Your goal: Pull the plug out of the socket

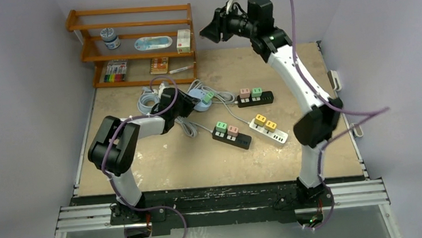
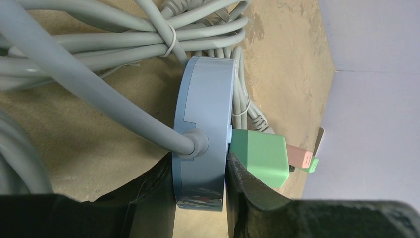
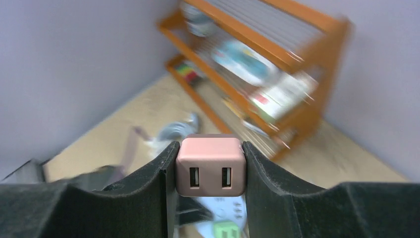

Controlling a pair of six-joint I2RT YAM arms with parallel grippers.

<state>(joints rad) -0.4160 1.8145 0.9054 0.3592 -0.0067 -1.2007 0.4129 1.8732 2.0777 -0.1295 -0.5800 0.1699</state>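
We hold the pink plug clamped between the jaws of the right end effector, clear of the blue socket pinched in the left end effector, so any slackened grip drops the plug onto the bench far below it.

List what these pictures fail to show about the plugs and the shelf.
- Prongs of the green plug: left wrist view, buried in the blue round socket.
- Prongs of the pink plug: right wrist view, behind its own body.
- Labels on the shelf: right wrist view, blurred; top view, too small.
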